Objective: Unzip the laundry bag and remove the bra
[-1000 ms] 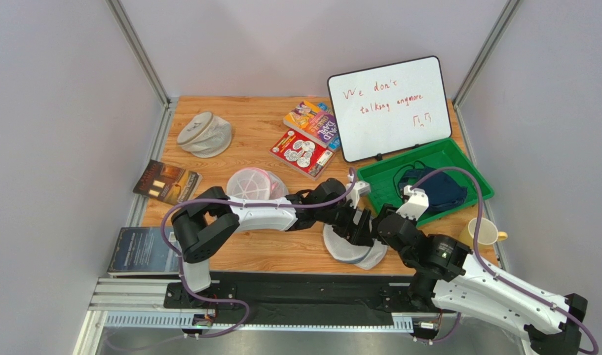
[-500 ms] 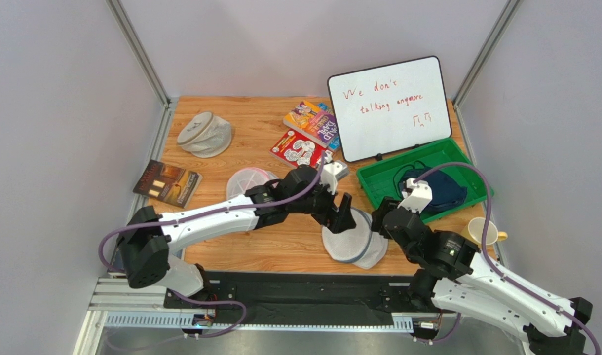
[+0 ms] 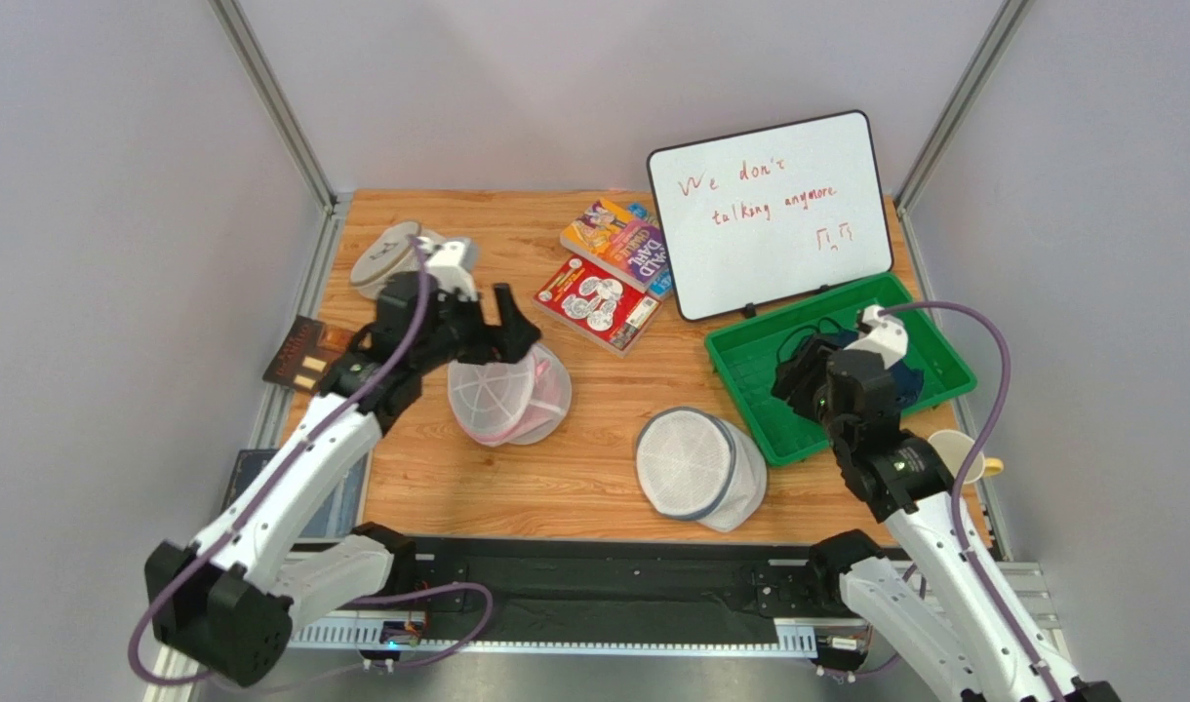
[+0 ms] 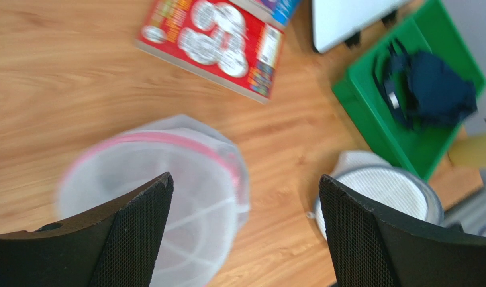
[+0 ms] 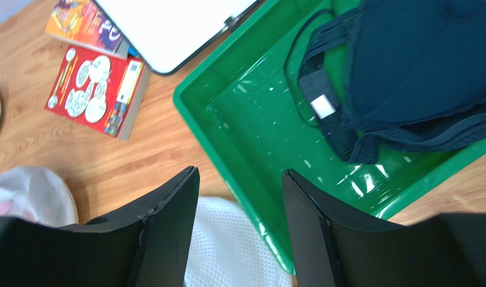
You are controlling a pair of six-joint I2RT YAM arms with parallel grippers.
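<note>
The left gripper (image 4: 245,182) is presented with its jaws spread wide and nothing between them. It is suspended above the pink-tinted mesh bag (image 4: 155,191), and no contact with that bag is visible. The right gripper (image 5: 239,173) is likewise released: its fingers (image 5: 161,233) are parted, and only the near wall of the green tray (image 5: 239,125), the laundry bag's white mesh and bare wood are seen through the gap. A second earlier both grippers were gathered at the laundry bag (image 3: 696,465), at the front centre of the table (image 3: 586,483). Since then the left arm has been swung away to the left of centre, and the right arm has been drawn back over the tray. The laundry bag is thus left untouched, lying close beside the tray's near wall with one round spoked end panel turned toward the overhead camera. Whether its zipper stands open cannot be determined from these views. The bra (image 5: 407,66) is located inside the green tray, lying limp on the tray floor with its straps looped toward the tray's middle. It is outside the bag and is held by neither gripper, and its place in the tray is unchanged over the last second. From this layout the removal is judged to be done. The withdrawal of both arms is read as a clearing move rather than a fresh approach.
</note>
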